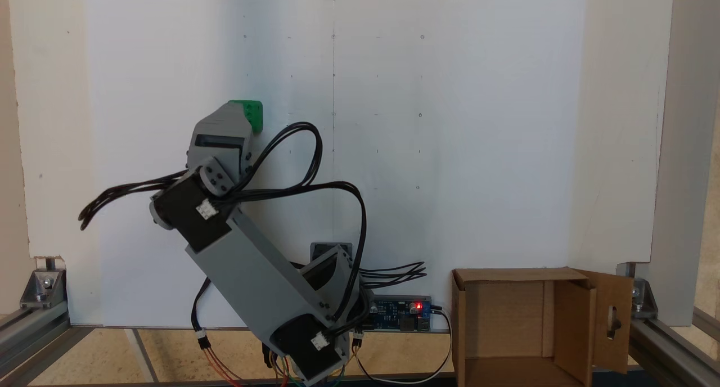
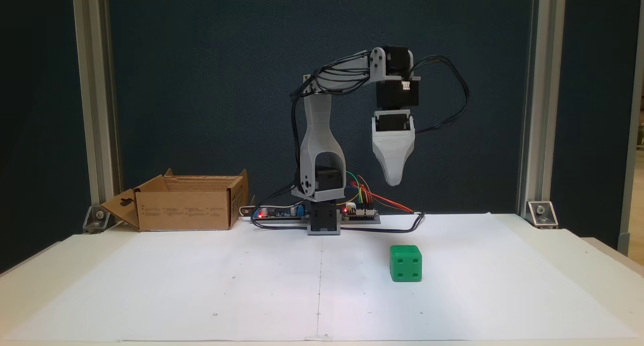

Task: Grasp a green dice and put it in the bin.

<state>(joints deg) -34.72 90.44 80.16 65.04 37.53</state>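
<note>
Hand (image 2: pixel 393 181) hangs tip-down in the air, well above the surface (image 2: pixel 201 285); jaws overlap, so released or clenched cannot be told; green dice (image 2: pixel 405 263) sits on white paper (image 2: pixel 453 306) below, slightly right, apart from it; bin (image 2: pixel 187 205) stands far left beside the arm base, small print unreadable; controller boards (image 2: pixel 279 212) show red lights; black cables (image 2: pixel 453 99) loop off the wrist.

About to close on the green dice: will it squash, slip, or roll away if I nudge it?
The green dice looks like hard plastic, so probably stiff, not squashy. It sits on a flat face on the white paper, so a nudge should slide it, not roll it. Its rounded edges and smooth faces may slip; grip flat faces. The gripper hangs well above it.
</note>
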